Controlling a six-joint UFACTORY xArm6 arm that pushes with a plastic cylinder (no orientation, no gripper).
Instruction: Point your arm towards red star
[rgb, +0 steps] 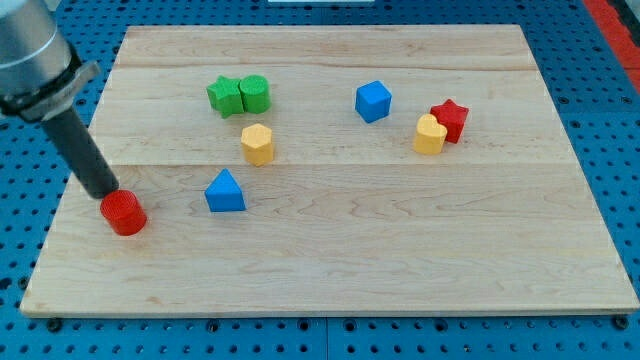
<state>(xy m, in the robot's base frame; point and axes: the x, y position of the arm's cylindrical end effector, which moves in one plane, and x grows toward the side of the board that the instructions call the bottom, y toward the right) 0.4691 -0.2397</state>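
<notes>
The red star (451, 119) lies at the view's right, touching a yellow block (430, 135) on its left. My tip (104, 193) is at the view's far left, just above and touching a red cylinder (124, 213). The red star is far to the right of the tip, across most of the wooden board (330, 270).
A blue triangle (225, 192) lies right of the red cylinder. A yellow hexagon block (257, 144) sits above it. A green star (225, 95) and a green cylinder (254, 94) touch each other near the top. A blue cube (373, 101) lies left of the red star.
</notes>
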